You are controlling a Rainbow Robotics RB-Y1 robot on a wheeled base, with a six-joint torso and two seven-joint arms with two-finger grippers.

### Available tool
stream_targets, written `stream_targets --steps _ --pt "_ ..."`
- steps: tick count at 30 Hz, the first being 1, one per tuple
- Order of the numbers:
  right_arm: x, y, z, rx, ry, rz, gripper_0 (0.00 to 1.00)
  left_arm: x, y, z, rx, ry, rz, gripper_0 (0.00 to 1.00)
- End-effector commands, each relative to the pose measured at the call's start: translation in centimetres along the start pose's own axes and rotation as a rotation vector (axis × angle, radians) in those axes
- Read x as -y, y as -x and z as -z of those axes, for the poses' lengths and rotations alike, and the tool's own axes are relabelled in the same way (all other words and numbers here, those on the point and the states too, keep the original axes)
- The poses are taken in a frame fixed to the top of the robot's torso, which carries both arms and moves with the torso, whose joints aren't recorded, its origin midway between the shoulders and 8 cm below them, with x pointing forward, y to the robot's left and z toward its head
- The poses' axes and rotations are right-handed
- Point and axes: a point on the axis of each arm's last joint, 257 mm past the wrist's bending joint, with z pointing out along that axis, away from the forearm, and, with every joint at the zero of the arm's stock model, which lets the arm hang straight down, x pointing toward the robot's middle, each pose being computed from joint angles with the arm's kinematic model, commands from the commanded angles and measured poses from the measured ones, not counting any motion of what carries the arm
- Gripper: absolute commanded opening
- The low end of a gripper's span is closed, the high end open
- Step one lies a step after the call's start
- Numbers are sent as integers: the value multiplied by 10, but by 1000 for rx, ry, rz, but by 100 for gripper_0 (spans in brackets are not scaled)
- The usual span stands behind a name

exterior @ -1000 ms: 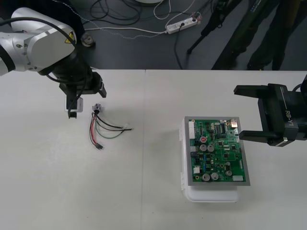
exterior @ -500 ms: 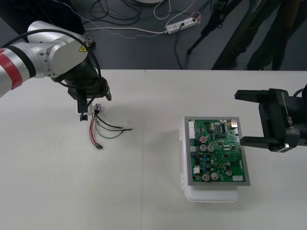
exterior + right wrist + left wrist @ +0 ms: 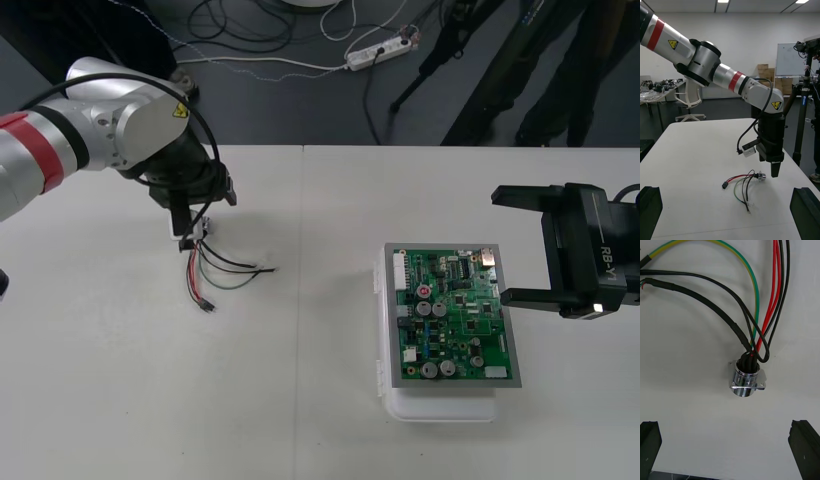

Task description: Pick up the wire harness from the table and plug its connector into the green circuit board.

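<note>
Front: my left end effector (image 3: 188, 238) had slid right and now hung over the wire harness (image 3: 215, 270) on the tabletop (image 3: 300, 400). My right end effector (image 3: 515, 245) sat idle, wide, nr the green circuit board (image 3: 450, 315).
L wrist: fingers (image 3: 648, 442) wide either side of the metal socket (image 3: 747, 378), not gripped yet. Lined up for pickup, I judged.

Looked like a lab to me: power strip (image 3: 378, 52) and loose cables (image 3: 250, 40) on dark floor (image 3: 300, 110), tripod legs (image 3: 431, 61) behind my white tabletop (image 3: 300, 400).
</note>
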Motion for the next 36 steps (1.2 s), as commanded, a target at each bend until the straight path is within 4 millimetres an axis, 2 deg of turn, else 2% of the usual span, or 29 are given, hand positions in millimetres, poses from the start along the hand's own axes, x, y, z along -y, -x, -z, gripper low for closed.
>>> stream_targets --steps 1,19,28,36 --pt "-9 5 0 -14 33 67 100 -12 -8 -12 -51 19 -90 100" --pt "-9 6 -1 -4 31 77 100 6 12 -46 -52 15 -78 100" --pt "-9 7 -2 1 32 84 100 11 12 -54 -76 13 -94 100" --pt "-9 7 -2 5 31 85 100 7 15 -59 -81 4 -126 100"
